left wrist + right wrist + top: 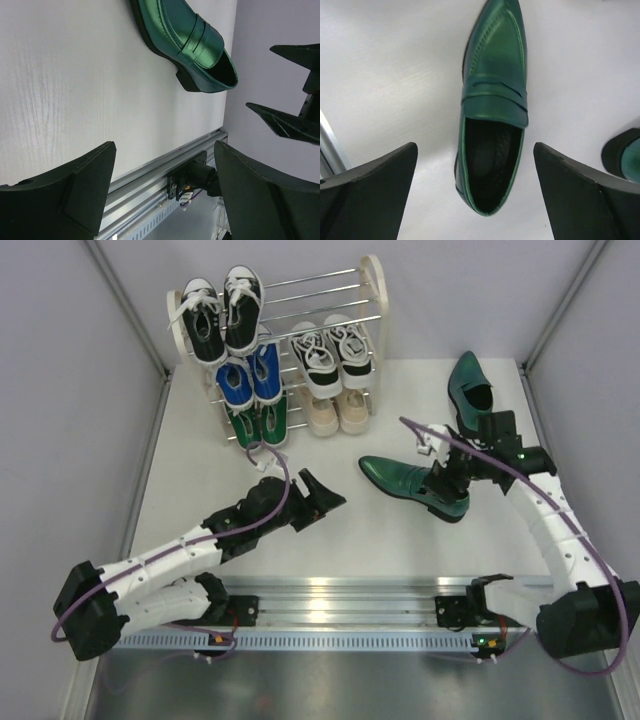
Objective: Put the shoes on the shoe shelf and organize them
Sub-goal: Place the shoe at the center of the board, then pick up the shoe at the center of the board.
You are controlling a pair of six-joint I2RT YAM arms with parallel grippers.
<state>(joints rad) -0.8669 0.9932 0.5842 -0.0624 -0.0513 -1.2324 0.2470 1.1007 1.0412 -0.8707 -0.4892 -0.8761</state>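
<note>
Right tool (475,150) fingers spread wide, nothing held, straddling the heel end of the glossy dark green leather loafer (495,95), which lies flat on the white surface (200,460). Left tool (325,492) also wide, empty, near its toe. Risks: slick leather slips if pinched by the heel rim only; arms close, could clash. Second loafer (470,390) sits by the right wall (590,300), tight reach. Chrome-rod shoe shelf (373,310): bare rods only top tier, right half; canvas sneakers (330,355) fill the rest.

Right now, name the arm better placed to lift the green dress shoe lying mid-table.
Right. The right gripper hangs open straight over the dress shoe; the left gripper, also open, sits off beyond its toe.
</note>
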